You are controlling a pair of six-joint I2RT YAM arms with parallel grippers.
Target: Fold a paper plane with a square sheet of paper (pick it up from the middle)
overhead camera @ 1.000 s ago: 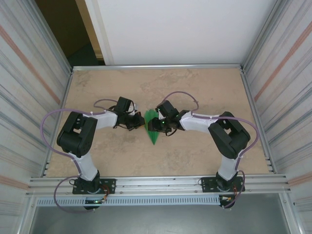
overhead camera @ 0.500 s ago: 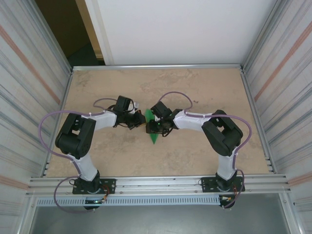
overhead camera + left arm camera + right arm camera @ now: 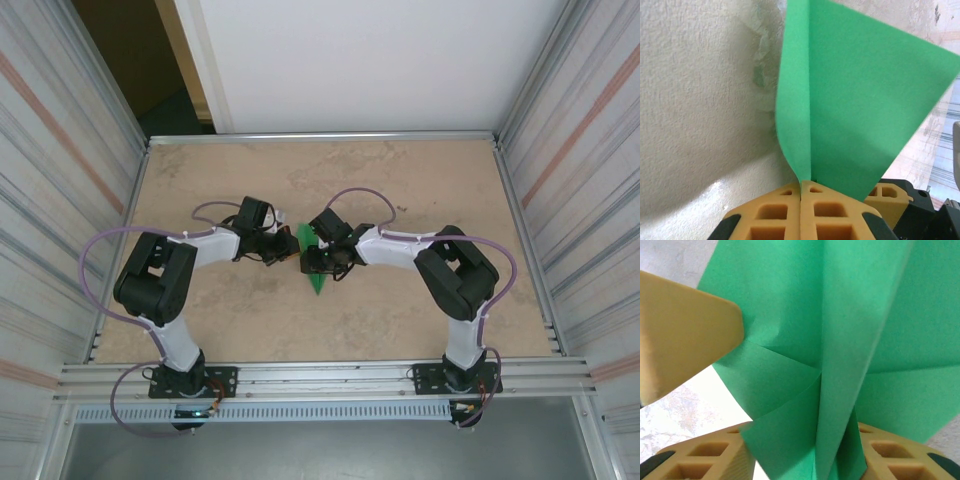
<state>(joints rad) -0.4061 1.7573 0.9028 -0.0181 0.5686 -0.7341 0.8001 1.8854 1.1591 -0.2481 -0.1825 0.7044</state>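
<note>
As it stands, paper plane (image 3: 317, 280), long axis near-far, tip nearward

My left arm (image 3: 165, 290) and right arm (image 3: 460, 285) are white shells between bulky black joint housings, and each trails a looping lilac cable (image 3: 98, 240). My bases are flat black plates (image 3: 190, 383). On my left gripper (image 3: 800, 184) and right gripper (image 3: 805, 432), the fingers (image 3: 775, 212) are tan plastic moulded in hollow square cells, black-trimmed at the corners.
</note>
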